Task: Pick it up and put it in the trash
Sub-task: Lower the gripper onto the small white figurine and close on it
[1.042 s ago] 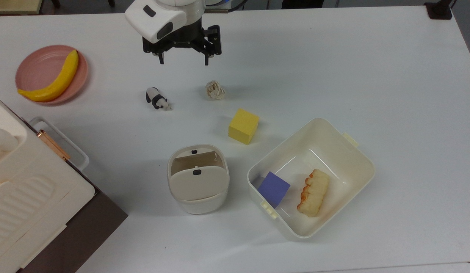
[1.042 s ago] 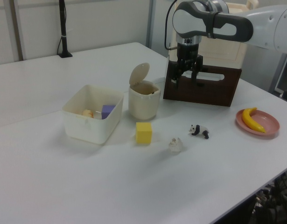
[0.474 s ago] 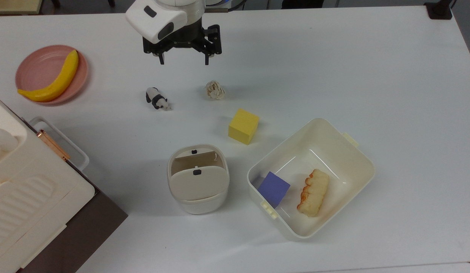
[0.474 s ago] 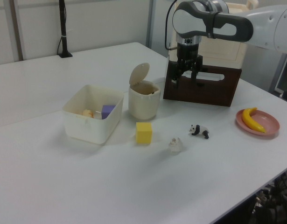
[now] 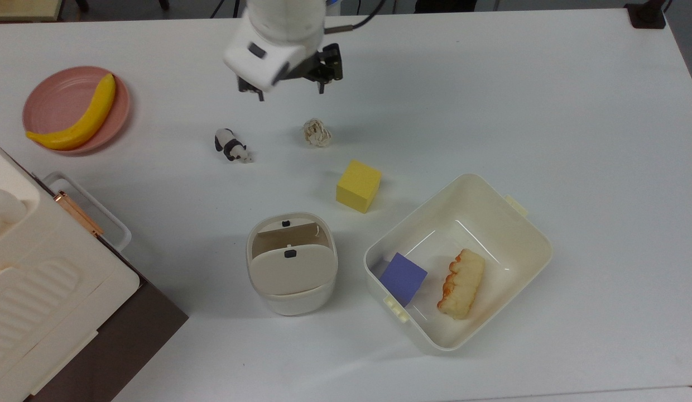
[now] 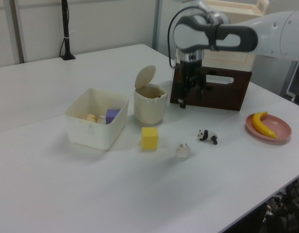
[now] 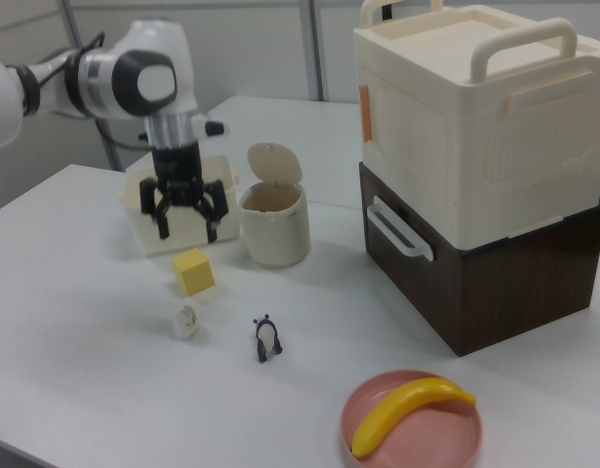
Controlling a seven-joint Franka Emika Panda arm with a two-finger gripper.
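Storage box [image 5: 39,290] cropped at top view's left

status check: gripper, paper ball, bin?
Gripper above the table, jaws open, holding nothing. Paper ball loose on the table, untouched, between panda figurine and yellow cube. Trash bin flap tilted open; nothing blocking the ball.

1. Arm [image 7: 114,78]: glossy white rounded shells, dark grey bands at the joints.
2. Black cable loops beside the wrist in the left view.
3. Gripper [image 7: 186,213]: black, two fingers set wide apart, under a black-and-silver collar.
4. White hand housing with dark oval insets.
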